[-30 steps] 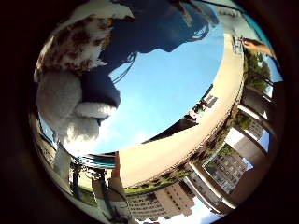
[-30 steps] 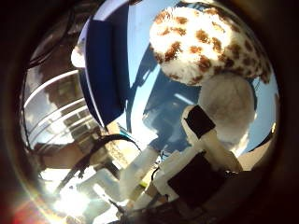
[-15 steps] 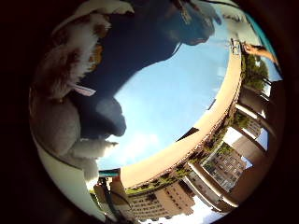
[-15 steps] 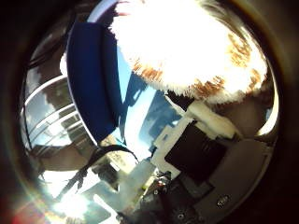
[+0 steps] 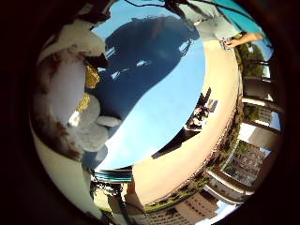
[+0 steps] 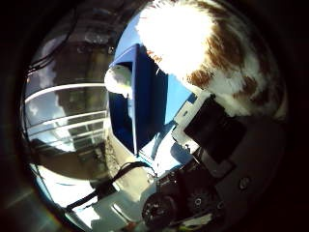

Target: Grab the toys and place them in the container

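Note:
A plush toy (image 6: 208,43), white with brown spots, fills much of the right thumb side palm view and lies close against the palm. My hand (image 6: 210,130) has white and black fingers curled against its underside. The right little finger side palm view shows the toy's pale body and legs (image 5: 67,105) hanging beside the blue table top (image 5: 164,98). A blue container (image 6: 137,97) stands beside the hand, with a small white toy (image 6: 118,77) at its rim.
The shadow of the arm and hand (image 5: 150,47) falls on the blue table. A tan ledge (image 5: 202,127) runs along the table's far side, with buildings (image 5: 248,164) beyond. A railing (image 6: 63,116) stands behind the container.
The plush toy has come closer to the palm and the fingers have closed on it. Both views have swung, bringing the blue container nearer the middle of the thumb side view.

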`<state>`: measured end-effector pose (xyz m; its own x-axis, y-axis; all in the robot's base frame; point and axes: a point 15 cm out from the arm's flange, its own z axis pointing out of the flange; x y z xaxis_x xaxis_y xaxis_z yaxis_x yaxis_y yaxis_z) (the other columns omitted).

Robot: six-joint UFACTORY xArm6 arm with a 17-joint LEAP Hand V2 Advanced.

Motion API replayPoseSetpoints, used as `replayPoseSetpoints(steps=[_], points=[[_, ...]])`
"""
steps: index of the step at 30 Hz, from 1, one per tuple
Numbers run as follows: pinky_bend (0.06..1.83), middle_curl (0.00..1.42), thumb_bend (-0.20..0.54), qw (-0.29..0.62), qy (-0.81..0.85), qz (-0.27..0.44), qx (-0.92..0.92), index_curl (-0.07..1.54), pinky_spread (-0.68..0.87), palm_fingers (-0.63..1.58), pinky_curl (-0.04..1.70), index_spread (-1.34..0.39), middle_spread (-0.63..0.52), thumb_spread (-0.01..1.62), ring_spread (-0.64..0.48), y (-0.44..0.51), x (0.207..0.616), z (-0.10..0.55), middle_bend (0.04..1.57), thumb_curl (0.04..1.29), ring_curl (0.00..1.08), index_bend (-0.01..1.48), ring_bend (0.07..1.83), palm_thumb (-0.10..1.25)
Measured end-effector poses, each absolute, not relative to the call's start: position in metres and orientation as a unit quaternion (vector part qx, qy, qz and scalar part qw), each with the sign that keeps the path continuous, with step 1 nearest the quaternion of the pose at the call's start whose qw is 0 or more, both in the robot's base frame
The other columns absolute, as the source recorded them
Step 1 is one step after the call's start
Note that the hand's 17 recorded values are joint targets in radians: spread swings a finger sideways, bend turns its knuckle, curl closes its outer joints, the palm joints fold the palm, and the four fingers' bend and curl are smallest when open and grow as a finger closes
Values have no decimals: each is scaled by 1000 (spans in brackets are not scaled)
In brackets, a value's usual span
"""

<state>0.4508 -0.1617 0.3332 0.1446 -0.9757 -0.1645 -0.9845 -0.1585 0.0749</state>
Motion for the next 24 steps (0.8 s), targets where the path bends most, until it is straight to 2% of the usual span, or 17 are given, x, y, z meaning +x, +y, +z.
replayPoseSetpoints(steps=[4,8,14,19,24], points=[[1596,1038,-14,34,635,96,-765,335,144,906,614,-910,-267,1068,-115,-138,439,382,1162,654,837,610,1412,1032],[1623,1077,-15,45,616,65,-784,388,125,855,657,-974,-269,1074,-123,-102,424,430,1196,678,855,667,1449,1019],[1663,1116,-14,41,581,63,-810,479,107,798,714,-1043,-268,1083,-128,-29,407,459,1236,711,871,715,1498,1015],[1683,1137,-15,49,547,72,-833,580,97,750,758,-1088,-266,1090,-134,47,398,466,1270,733,880,733,1543,1003],[1697,1149,-13,33,531,108,-840,703,91,712,795,-1125,-262,1096,-137,112,387,422,1302,756,882,738,1578,1002]])
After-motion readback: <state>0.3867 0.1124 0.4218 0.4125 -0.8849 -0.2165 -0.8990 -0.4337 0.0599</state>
